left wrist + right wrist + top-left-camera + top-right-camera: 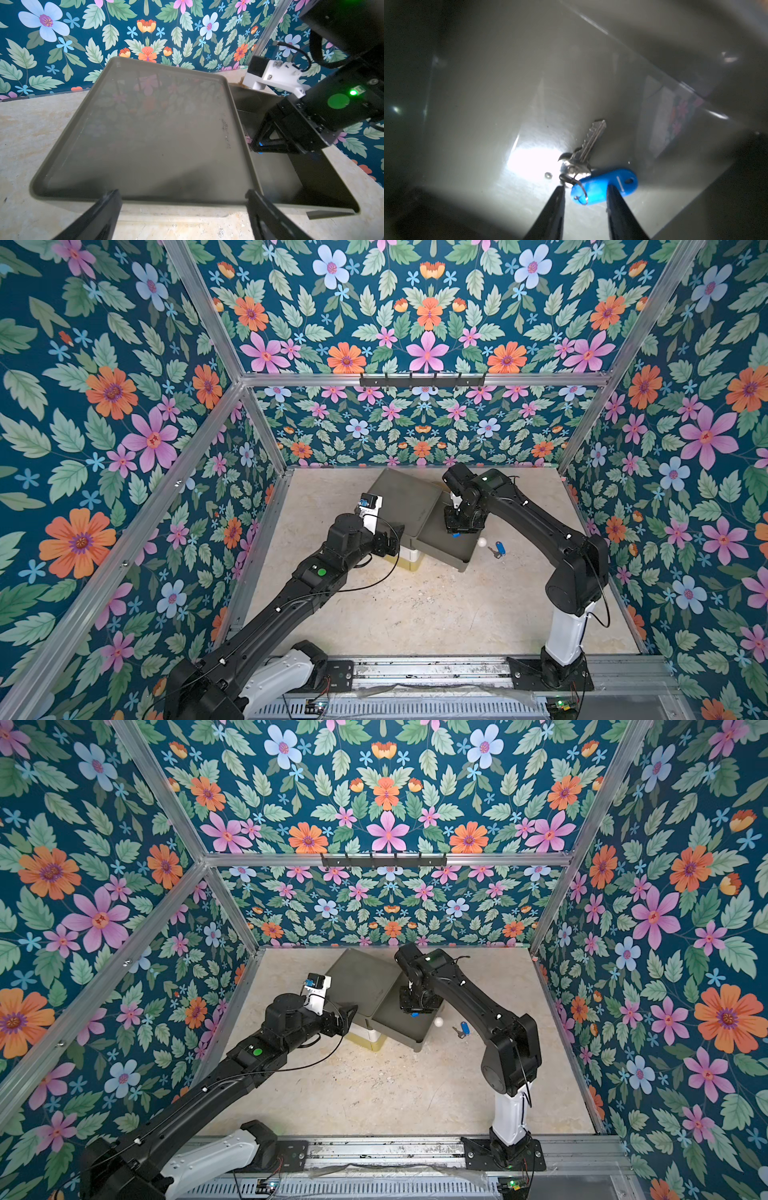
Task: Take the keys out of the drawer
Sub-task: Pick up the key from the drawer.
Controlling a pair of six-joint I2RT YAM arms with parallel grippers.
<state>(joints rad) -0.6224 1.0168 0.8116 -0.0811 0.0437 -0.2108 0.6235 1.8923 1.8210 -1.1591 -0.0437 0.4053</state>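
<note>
right hand [584, 188] down in the drawer [508, 93], narrow gap straddling the blue tag [604, 189] of a key [588, 141] on the drawer floor, not pinched yet. risk: off-centre close squirts the slick tag sideways. second key [498, 549] lies on the tabletop [415, 605] just beside the drawer. left hand [181, 194] wide, empty.

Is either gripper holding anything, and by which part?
Nothing yet. The right gripper straddles the blue tag of a key on the drawer floor, a gap on one side; left gripper open, empty.
</note>
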